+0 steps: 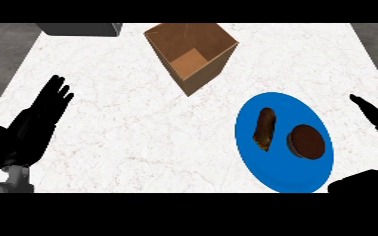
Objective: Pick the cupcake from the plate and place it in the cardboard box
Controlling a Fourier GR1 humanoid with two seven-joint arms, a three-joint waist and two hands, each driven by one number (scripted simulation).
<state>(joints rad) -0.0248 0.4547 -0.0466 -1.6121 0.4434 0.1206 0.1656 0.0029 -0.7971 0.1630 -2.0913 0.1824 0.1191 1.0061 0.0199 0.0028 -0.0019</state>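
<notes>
Nearest the lower edge, at the right corner, a black part of the right arm shows beside the plate (251, 152), and further up at the right edge the tips of the right hand (363, 106) come into view, straight and pointing up-left, just beside the plate's rim and touching nothing. Most of that hand is cut off by the edge, so how far it spreads cannot be told beyond the straight tips.

At the left edge, the left hand (43, 111) rests open, fingers up and slightly spread, holding nothing and well apart from everything on the counter (125, 125).

On the blue plate, at the right of the counter, lie two dark brown items. The round one, the cupcake (306, 142), sits on the plate's right half, seen as a disc with a lighter rim on its left side; it has no clear long axis. Whether it stands upright or is tipped on its side cannot be told. Just beside it on the left, apart from it, lies an elongated pastry (263, 128), its long axis running nearly straight away from the robot.

Further off, up-left of the plate, stands the cardboard box (190, 55), open at the top, one corner pointing toward the robot. No writing or label shows on it.

At the far left corner sits a dark grey block (80, 28), partly cut off.
</notes>
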